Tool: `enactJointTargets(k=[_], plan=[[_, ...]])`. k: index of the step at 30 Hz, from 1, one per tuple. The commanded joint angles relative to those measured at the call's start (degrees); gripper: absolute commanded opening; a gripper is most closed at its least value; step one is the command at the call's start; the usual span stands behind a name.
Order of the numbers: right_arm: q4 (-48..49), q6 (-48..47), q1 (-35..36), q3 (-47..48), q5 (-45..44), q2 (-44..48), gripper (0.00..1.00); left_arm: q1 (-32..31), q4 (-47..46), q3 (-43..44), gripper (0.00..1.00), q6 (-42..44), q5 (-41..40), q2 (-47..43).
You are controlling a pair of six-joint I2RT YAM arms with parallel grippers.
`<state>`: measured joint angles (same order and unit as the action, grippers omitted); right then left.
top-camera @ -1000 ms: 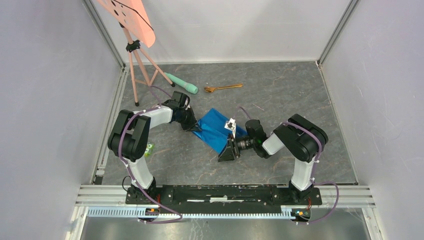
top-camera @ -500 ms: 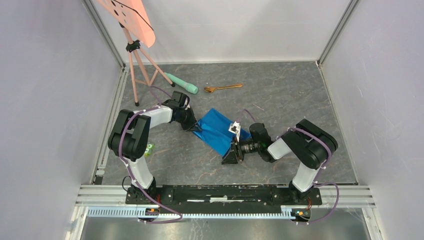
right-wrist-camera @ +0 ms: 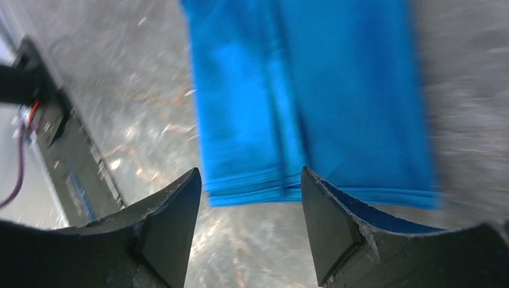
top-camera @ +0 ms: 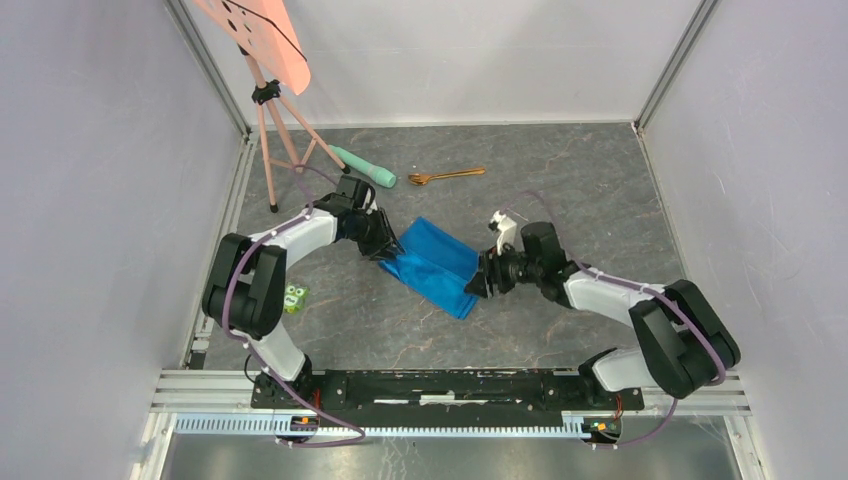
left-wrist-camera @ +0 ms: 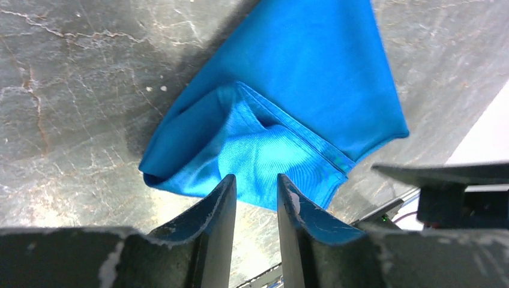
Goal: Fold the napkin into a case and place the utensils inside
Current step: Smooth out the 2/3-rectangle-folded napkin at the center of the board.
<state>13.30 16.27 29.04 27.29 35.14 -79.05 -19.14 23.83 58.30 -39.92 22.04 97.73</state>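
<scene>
No text, label, brand, number or sign can be read on anything in view.

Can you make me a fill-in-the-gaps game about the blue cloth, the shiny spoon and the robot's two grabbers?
1. The folded napkin is coloured ____.
2. It lies ____ the left gripper and the right gripper.
3. The jaws of both grippers stand ____.
4. The utensils lie on the bare ____, beyond the napkin and not inside it.

Missing words: blue; between; open; table.
</scene>
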Motion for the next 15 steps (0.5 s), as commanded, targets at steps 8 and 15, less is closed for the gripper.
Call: enactJointTargets(k=[8, 15], plan=[[-13.14, -4.64, -7.49, 20.91, -17.6, -12.53, 0.68, -0.19, 2.38, -1.79, 0.4, 4.68, 0.48, -5.64], [-6.6, -1.63, -7.5, 17.2, -11.66, -15.93, 0.53, -1.05, 3.77, -3.17, 0.42, 5.88, -3.19, -7.93]])
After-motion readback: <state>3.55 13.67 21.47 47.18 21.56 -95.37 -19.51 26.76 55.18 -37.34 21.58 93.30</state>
